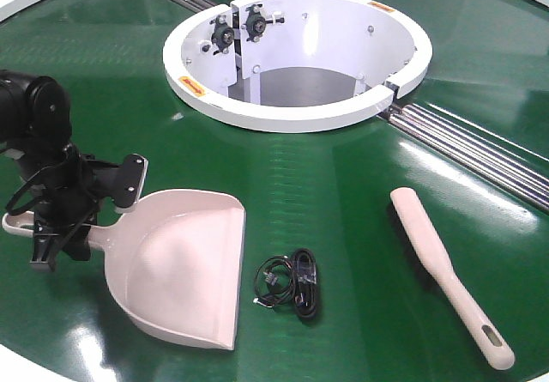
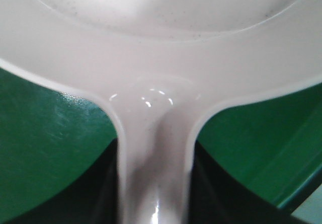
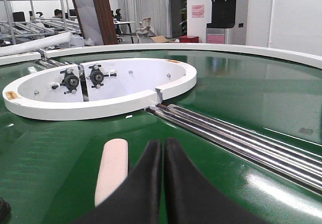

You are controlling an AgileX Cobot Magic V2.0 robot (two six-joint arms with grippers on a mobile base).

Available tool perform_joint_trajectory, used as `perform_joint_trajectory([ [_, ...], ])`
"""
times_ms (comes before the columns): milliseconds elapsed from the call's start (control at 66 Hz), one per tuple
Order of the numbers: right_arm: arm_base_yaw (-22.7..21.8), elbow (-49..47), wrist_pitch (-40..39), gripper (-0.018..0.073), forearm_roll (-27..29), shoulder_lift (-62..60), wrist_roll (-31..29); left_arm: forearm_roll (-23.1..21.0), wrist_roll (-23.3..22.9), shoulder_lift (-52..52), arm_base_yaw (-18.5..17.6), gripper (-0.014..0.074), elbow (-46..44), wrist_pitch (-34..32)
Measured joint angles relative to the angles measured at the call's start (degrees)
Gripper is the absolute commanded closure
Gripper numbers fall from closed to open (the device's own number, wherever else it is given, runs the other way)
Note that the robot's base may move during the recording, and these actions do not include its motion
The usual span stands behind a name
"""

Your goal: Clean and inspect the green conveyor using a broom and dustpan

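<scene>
- Exterior front-facing view: black left gripper point(image 1: 81, 223) is clenched on the long straight handle of the wide beige plastic dustpan point(image 1: 184, 266). It grips near the handle's end, and the handle tip pokes out on the left.
- Left wrist-mounted view: the handle runs up between two dark fingers point(image 2: 98, 199), one against each side, with the pan body ahead.
- The dustpan lies on the glossy dark green conveyor point(image 1: 343, 193), flat lip toward the broom. Its inside is bare beige plastic, with a few fine dark specks showing in the left wrist view.
- Right wrist-mounted view: right gripper point(image 3: 163, 173) is closed. Its black fingers are together with only a thin slit between them, and it is empty.
- The right gripper sits low over the belt and faces the white ring-shaped hub point(image 3: 100, 100). The rounded end of the long narrow beige plastic broom point(image 3: 111, 171) is just beside it on the left; cannot tell whether they touch.
- In the front view the broom lies flat on the belt at the right, well apart from the dustpan. Its dark bristles are underneath and its slotted handle end points to the near edge.
- A black coiled cable point(image 1: 292, 283) lies on the belt between the dustpan and the broom, near the pan's flat lip.
- Two black bearing mounts point(image 1: 236, 26) sit on the hub's inner wall.
- A steel roller seam point(image 1: 467, 146) runs from the hub out to the right.
- The black left arm comes in from the left edge with its wrist angled down at the belt.
</scene>
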Motion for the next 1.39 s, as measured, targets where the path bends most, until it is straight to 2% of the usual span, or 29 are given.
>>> perform_joint_trajectory([
  [1393,0.00,0.00,0.00,0.0569,0.00,0.00,0.00,-0.60,0.00,0.24,-0.06,0.0603,0.00,0.10],
])
